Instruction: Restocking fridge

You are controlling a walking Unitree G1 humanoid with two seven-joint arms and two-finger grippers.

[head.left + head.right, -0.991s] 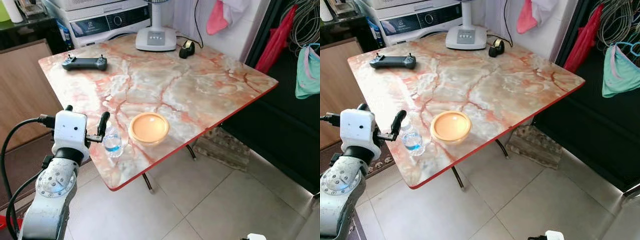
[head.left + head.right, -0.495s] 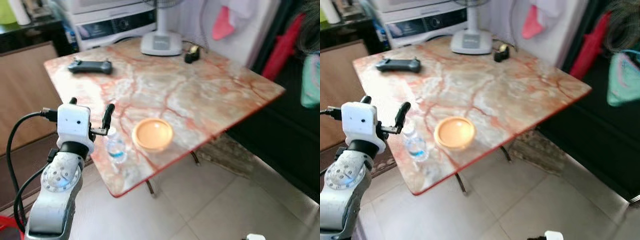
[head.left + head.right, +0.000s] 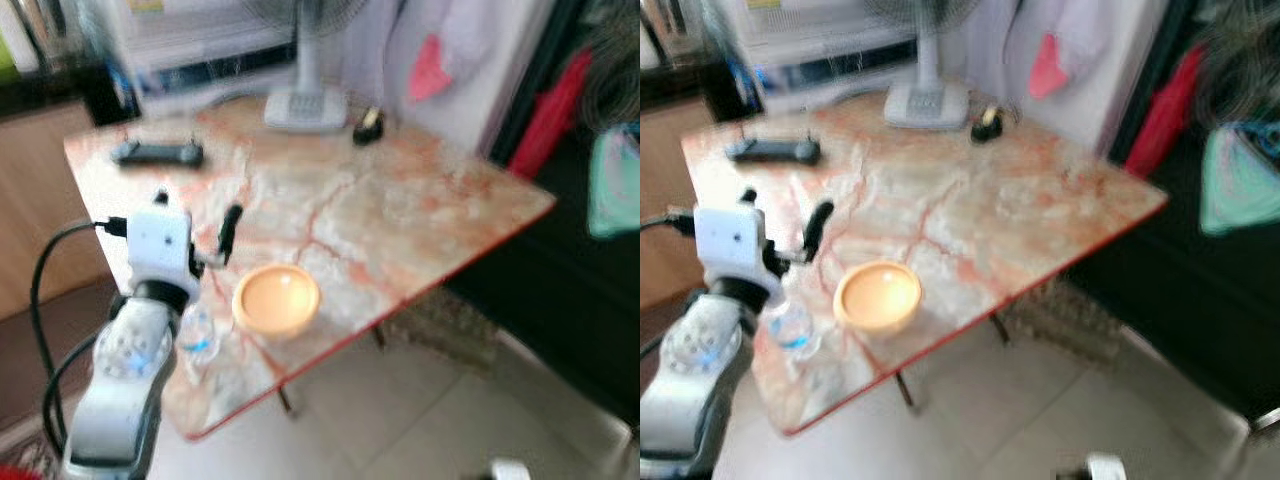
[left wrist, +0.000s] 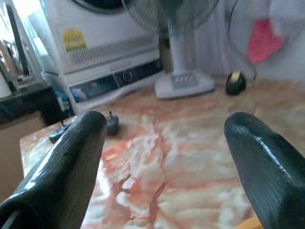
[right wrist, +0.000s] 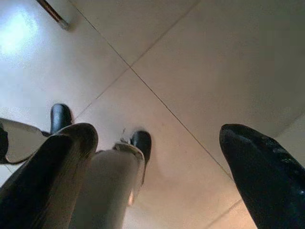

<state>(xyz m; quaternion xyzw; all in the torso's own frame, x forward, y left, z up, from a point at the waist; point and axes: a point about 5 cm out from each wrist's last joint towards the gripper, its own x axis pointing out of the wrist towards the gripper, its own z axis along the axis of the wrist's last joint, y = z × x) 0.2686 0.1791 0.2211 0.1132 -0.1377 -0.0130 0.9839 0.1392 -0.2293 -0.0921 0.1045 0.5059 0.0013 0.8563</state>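
Bottle [image 3: 197, 335] beneath wide-open left hand [image 3: 197, 232]

Marble-patterned table [image 3: 400, 190] held orange bowl [image 3: 276, 298], water bottle [image 3: 196, 333], black controller [image 3: 157, 153], fan base [image 3: 305, 105], small tape roll [image 3: 368, 125].

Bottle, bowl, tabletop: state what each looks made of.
Bottle: clear plastic, see-through body with a blue label band. Bowl: smooth matte orange, probably plastic; blur leaves it open. Tabletop: glossy marble-pattern surface with a red edge, likely laminate rather than stone.
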